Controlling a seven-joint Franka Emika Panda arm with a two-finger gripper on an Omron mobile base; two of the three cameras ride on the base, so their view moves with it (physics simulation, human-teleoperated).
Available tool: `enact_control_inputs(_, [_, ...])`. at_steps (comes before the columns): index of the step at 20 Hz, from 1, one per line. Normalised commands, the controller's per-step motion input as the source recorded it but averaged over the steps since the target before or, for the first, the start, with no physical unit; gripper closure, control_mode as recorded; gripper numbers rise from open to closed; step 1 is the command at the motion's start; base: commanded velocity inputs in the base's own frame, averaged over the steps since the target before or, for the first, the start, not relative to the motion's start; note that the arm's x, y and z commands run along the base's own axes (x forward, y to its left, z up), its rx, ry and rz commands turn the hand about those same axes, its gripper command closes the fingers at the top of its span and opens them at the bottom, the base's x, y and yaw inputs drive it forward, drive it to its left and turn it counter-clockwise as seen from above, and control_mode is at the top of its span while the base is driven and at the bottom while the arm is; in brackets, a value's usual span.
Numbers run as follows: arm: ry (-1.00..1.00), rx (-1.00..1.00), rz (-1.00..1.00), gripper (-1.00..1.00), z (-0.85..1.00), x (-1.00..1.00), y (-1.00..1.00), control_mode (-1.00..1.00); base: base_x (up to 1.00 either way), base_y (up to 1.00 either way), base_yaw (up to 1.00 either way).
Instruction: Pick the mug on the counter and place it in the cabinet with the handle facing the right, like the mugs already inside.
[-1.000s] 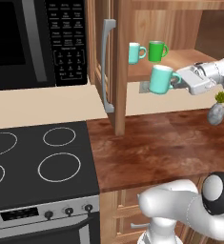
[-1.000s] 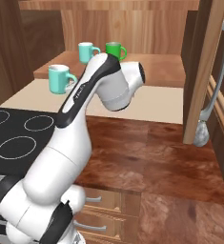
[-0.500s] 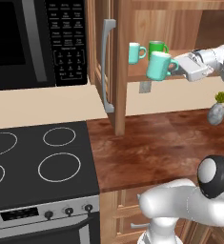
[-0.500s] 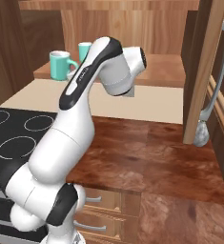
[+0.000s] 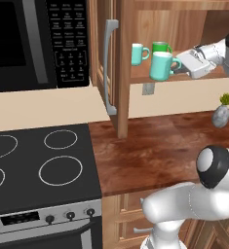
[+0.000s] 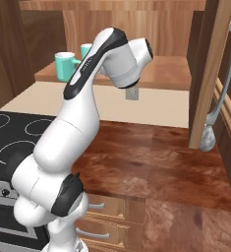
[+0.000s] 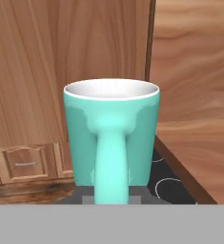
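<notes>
Mug (image 5: 161, 66) is held by its handle (image 7: 111, 162) in the gripper (image 5: 181, 67), upright, rim level, hanging in the air at the front edge of the cabinet (image 5: 150, 77) shelf — bottom looks about level w/ or just below the shelf lip in left base view, so not yet set down. Jaws clamp the handle loop; in hand view the handle points straight back at the camera, mug body beyond it, i.e. mug sits directly ahead of the hand along its approach axis. Hand comes in from the right, so handle already faces right, same as the mugs inside: pale aqua mug (image 5: 138, 53) and green mug (image 5: 161, 47), both standing on the shelf just behind and left of the held one. In right base view the mug (image 6: 66, 66) is left of the arm, in front of the shelf edge. Next move, by my read: lift a bit, push inward over the shelf, lower, w/o bumping the green mug close behind. Counter (image 5: 155, 151) lies well below. No brand, label or readable writing on the mug or cabinet; microwave (image 5: 38, 44) keypad marks too small to read.
</notes>
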Motion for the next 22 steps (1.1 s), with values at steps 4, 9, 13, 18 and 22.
enact_control_inputs(4, [-0.01, 0.00, 0.00, 1.00, 0.00, 0.02, 0.00, -1.00, 0.00, 0.00, 0.00])
enact_control_inputs(9, [-0.01, -0.02, 0.00, 1.00, -0.03, 0.14, 0.00, -1.00, 0.00, 0.00, 0.00])
enact_control_inputs(13, [-0.02, -0.01, -0.01, 1.00, -0.11, 0.18, 0.00, -1.00, 0.00, 0.00, 0.00])
enact_control_inputs(18, [-0.03, 0.00, -0.02, 1.00, 0.00, 0.32, 0.00, -1.00, 0.00, 0.00, 0.00])
enact_control_inputs(22, [-0.01, 0.00, -0.05, 1.00, 0.00, 0.41, 0.00, -1.00, 0.00, 0.00, 0.00])
